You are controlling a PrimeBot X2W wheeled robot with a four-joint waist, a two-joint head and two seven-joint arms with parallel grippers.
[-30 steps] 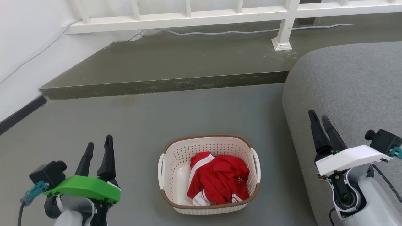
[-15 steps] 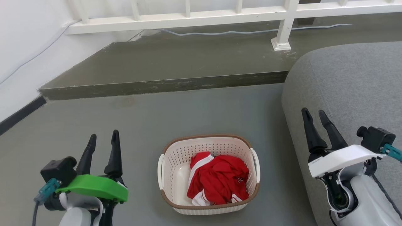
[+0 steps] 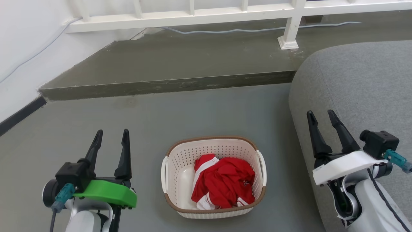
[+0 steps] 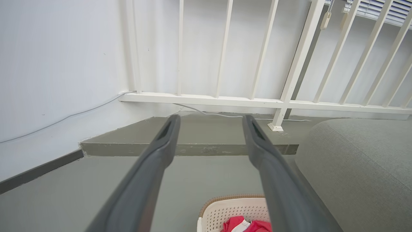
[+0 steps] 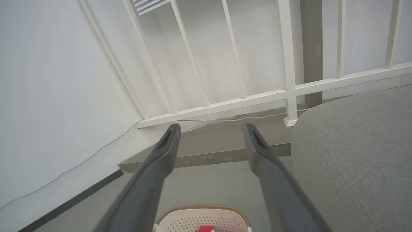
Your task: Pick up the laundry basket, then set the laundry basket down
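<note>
On the grey floor (image 3: 145,112) between both arms sits the cream-white perforated plastic laundry basket (image 3: 210,151), rounded-rectangular with a brown woven-look rim and white loop side handles, holding a crumpled red-and-white garment (image 3: 225,183). The left tool (image 3: 112,132) and right tool (image 3: 321,113) stand wide, empty, apart from it. Wrist views catch its far rim beneath tall white railing bars (image 4: 222,48).

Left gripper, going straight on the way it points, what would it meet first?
Probably the raised step below the white railing; the left gripper points clear of the laundry basket. Depth unclear.
</note>
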